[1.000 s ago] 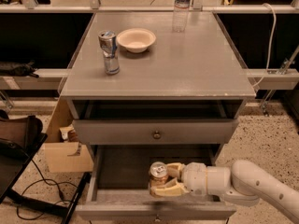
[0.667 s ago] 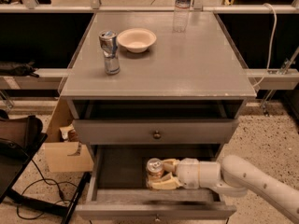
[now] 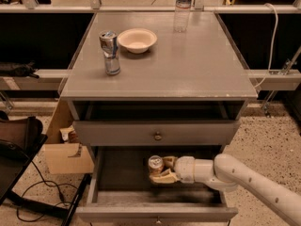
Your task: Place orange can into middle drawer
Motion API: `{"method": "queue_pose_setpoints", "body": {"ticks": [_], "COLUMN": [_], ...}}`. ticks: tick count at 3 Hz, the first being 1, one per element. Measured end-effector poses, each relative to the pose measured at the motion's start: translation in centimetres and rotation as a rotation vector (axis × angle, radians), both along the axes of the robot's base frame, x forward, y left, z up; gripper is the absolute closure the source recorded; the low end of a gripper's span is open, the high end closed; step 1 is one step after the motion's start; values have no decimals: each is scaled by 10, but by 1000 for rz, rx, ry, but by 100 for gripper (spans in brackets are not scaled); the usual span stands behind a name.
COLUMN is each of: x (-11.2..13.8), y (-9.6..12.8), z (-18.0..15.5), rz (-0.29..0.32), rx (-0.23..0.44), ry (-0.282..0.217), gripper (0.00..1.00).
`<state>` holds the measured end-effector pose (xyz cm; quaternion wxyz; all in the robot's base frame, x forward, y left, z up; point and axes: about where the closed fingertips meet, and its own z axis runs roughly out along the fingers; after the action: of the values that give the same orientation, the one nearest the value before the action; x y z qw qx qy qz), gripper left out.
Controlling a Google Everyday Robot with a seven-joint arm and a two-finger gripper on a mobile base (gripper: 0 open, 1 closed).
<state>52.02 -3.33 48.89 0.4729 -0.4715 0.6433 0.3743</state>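
Note:
The orange can [image 3: 155,165] stands upright inside the open middle drawer [image 3: 113,178], near its centre, silver top facing up. My gripper [image 3: 160,169] reaches in from the right on a white arm [image 3: 244,178] and its pale fingers [image 3: 163,177] wrap around the can. The can sits low, at or just above the drawer's dark floor; I cannot tell whether it touches. The drawer's grey front [image 3: 155,213] is pulled out toward the bottom of the view.
The drawer above [image 3: 155,133] with a brass knob is slightly open. On the cabinet top [image 3: 188,69] stand a slim silver-and-blue can [image 3: 109,52], a white bowl [image 3: 137,40] and a clear water bottle [image 3: 182,7]. A cardboard box [image 3: 66,149] and cables lie on the floor at left.
My gripper has moved a little to the left and deeper into the drawer with the can still in it.

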Motion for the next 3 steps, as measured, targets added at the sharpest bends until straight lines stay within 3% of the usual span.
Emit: {"method": "queue_pose_setpoints", "body": {"ticks": [1, 2, 3], "x": [9, 11, 11], "y": [-1, 5, 5], "z": [-31, -60, -60], "rz": [-21, -25, -25], "rx": [-15, -24, -24], "ry": [-24, -15, -15], "gripper": [100, 98, 75]}}
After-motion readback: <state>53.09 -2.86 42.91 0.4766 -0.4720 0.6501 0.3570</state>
